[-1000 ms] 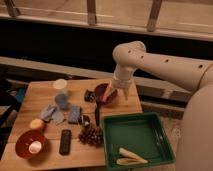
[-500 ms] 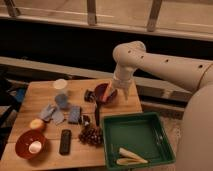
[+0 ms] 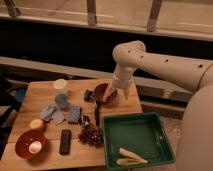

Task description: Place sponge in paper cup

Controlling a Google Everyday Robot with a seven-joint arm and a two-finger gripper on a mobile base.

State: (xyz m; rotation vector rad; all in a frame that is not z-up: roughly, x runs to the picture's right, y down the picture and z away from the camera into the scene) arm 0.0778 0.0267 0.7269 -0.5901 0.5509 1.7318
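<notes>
Nothing is done yet: sponge (image 3: 75,114) lies on tabletop (image 3: 30,92), apart from paper cup (image 3: 60,85); gripper (image 3: 118,94) hovers beside dark bowl (image 3: 102,93), jaws open, empty.

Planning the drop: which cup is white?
The paper cup, farthest back, directly behind the blue cup; the claw hangs beside the dark red bowl.

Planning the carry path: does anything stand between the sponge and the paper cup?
Yes, the small blue cup sits roughly between the sponge and the paper cup. The end effector, open, hangs to the right by the dark red bowl.
</notes>
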